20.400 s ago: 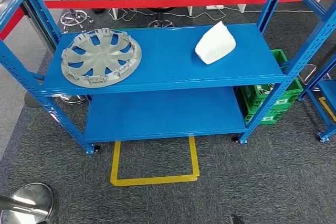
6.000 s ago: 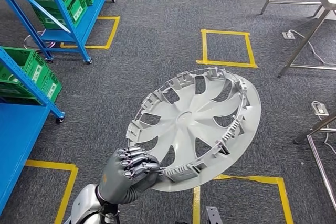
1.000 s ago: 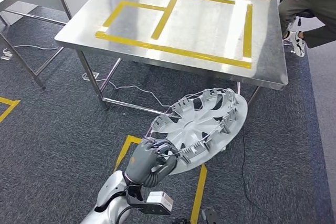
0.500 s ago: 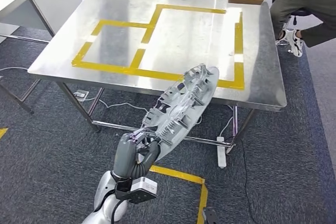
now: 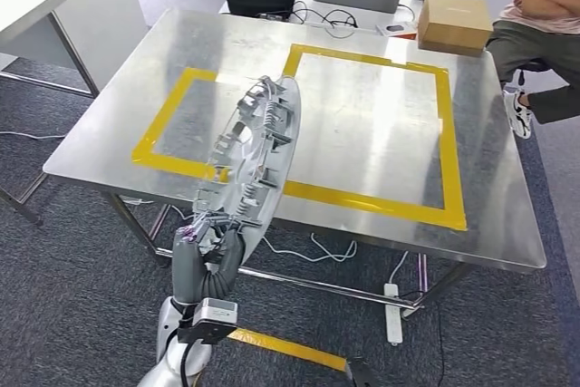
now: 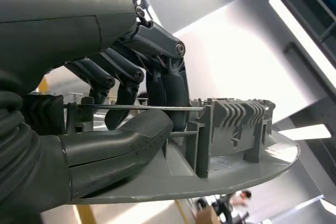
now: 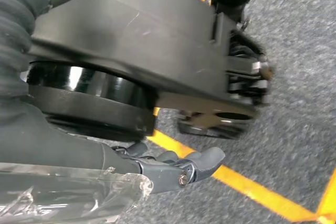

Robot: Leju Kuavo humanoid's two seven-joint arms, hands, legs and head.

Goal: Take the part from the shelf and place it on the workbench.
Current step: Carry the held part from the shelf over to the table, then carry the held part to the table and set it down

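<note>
Gripping the part (image 5: 249, 160) by its near rim, the left hand (image 5: 204, 260) has its fingers (image 6: 158, 72) clamped around a rim clip. Right hand (image 7: 174, 169) hangs over the floor; whether its fingers are apart I cannot tell. Part is off the shelf, held on edge above the surface (image 5: 355, 124), over the yellow tape (image 5: 369, 198). Setting down remains.

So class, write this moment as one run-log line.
phase: carrying to workbench | left hand: grips wheel cover by rim, tilted on edge over near table edge | right hand: hangs over floor, holds nothing | placed: no
</note>
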